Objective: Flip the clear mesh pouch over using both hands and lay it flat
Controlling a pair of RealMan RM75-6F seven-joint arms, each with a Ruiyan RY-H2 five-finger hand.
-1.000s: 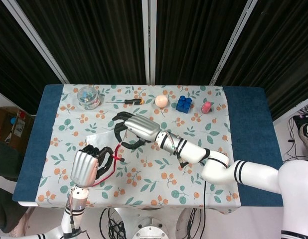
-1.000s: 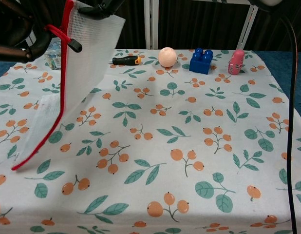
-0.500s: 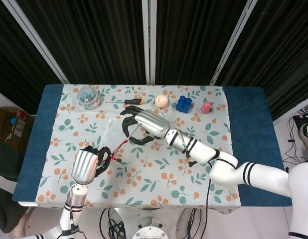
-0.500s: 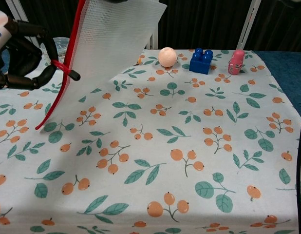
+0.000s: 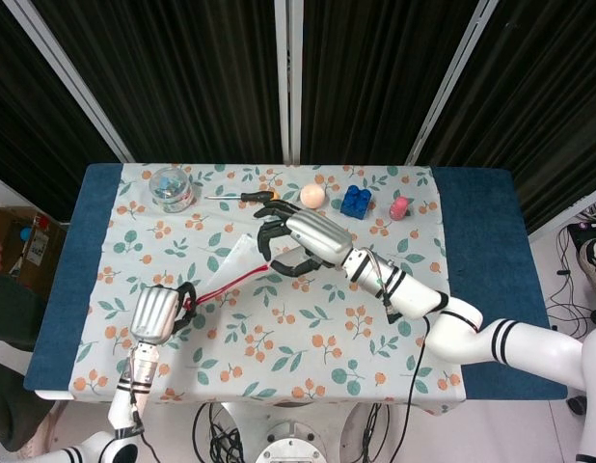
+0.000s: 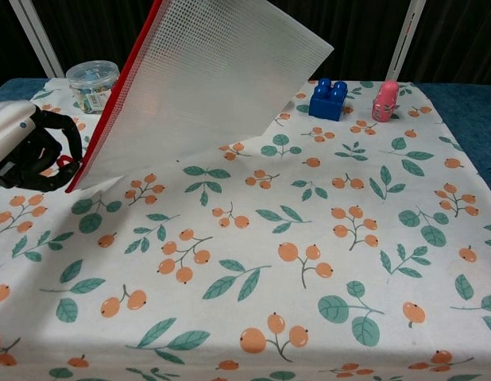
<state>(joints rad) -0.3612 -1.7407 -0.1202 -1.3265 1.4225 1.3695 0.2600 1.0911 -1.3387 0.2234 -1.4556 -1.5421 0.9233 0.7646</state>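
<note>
My left hand grips the lower end of the clear mesh pouch w/ red zipper edge, fingers curled on it. My right hand holds the upper end, fingers closed around it. The pouch is lifted off the table w/ floral cloth, tilted between both hands. Blue toy brick & pink bottle stand behind, close together.

Pouch spans between both hands (screwdriver lies behind).
</note>
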